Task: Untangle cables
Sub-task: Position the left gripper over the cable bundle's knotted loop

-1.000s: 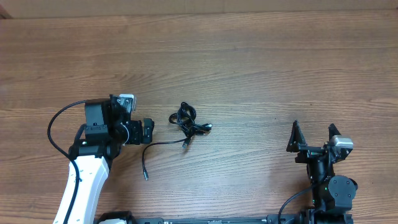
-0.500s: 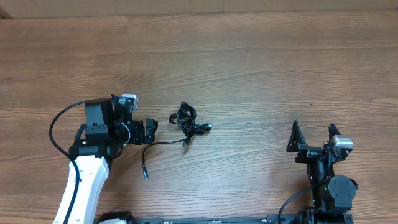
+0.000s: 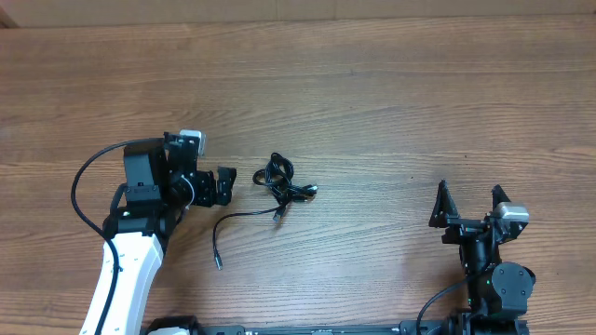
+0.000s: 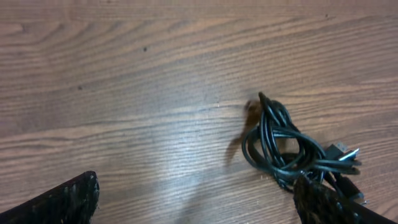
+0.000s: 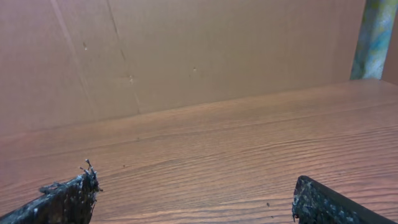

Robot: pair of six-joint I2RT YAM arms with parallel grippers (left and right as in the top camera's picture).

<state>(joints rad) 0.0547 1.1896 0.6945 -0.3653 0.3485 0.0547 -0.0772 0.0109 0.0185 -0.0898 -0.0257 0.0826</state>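
The cables lie as a small black knotted clump on the wooden table, left of centre. One loose strand runs from the clump toward the near left and ends in a plug. My left gripper is open and empty, just left of the clump, apart from it. In the left wrist view the clump lies ahead and to the right, close to the right finger, beyond its tip. My right gripper is open and empty at the near right, far from the cables; it also shows in the right wrist view.
The wooden table stretches bare to the far side and right. A brown cardboard wall stands at the table's far edge in the right wrist view. A thick black arm wire loops left of the left arm.
My left gripper has moved slightly toward the far side and stays just left of the clump. The cables and the right arm have not moved.
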